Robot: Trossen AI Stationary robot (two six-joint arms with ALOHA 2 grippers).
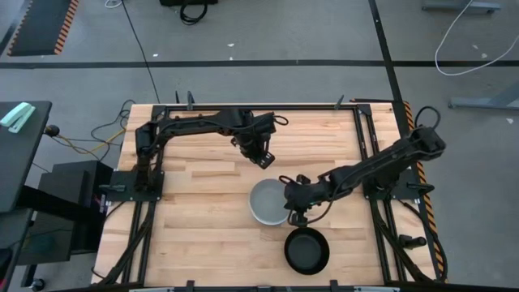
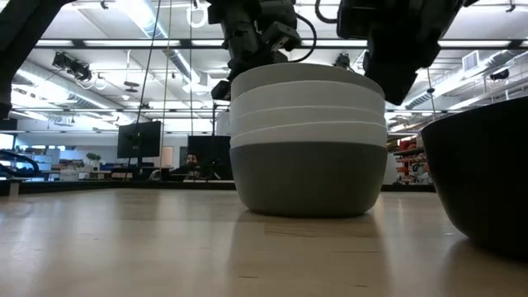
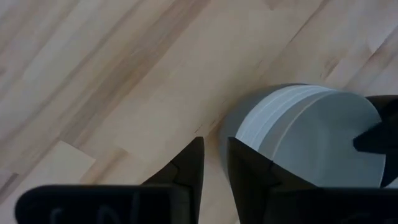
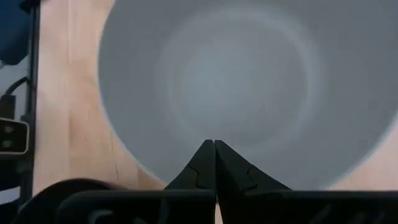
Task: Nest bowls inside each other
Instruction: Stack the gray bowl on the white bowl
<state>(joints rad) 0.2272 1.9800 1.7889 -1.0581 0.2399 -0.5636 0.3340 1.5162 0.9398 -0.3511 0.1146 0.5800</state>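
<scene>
A stack of nested bowls (image 1: 268,201) stands mid-table: a dark grey bowl (image 2: 307,177) sits on the wood, white ones are nested in it, and a light grey bowl (image 4: 249,74) is on top. A black bowl (image 1: 307,251) stands alone nearer the near edge, also at the low view's right (image 2: 487,177). My right gripper (image 4: 214,144) is shut, its tips over the top bowl's right-hand rim. My left gripper (image 3: 216,155) hovers above bare wood beyond the stack's far side, open by a narrow gap and holding nothing. My right gripper points its shut fingertips (image 4: 205,155) slanting down from the table's right at the top bowl's rim (image 4: 155,168). Nothing lies between the fingers. Whether the tips touch the rim, I cannot tell.
Bare wooden table (image 1: 195,235) spreads to the left of the stack and toward the near left corner. The arms' bases and black frame rails (image 1: 134,186) line both sides. Beyond the far edge the low view shows monitors and a person (image 2: 191,165).
</scene>
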